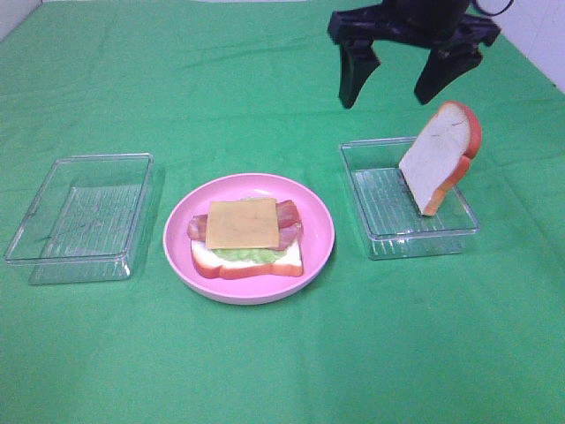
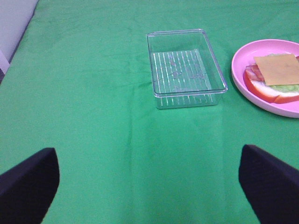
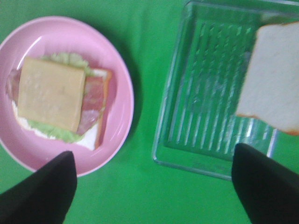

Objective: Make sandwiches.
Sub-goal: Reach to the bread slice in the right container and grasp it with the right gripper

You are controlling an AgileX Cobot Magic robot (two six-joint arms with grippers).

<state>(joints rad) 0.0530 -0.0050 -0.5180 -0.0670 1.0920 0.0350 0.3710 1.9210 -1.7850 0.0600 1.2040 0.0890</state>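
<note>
Right end effector [image 1: 410,84] wide open, empty, above bread slice [image 1: 439,157].

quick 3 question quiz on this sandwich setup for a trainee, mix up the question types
1. True or false: the cheese slice is the top layer on the pink plate.
2. Where is the loose bread slice? A) flat on the plate B) propped on edge in the right tray C) in the left tray
3. Fill in: the right gripper above the bread is ____.

Key: 1 true; 2 B; 3 open

Open cloth [image 1: 282,371] around plate [image 1: 177,231]; upright bread slice [image 1: 439,159] blocking right tray [image 1: 375,234].
</note>
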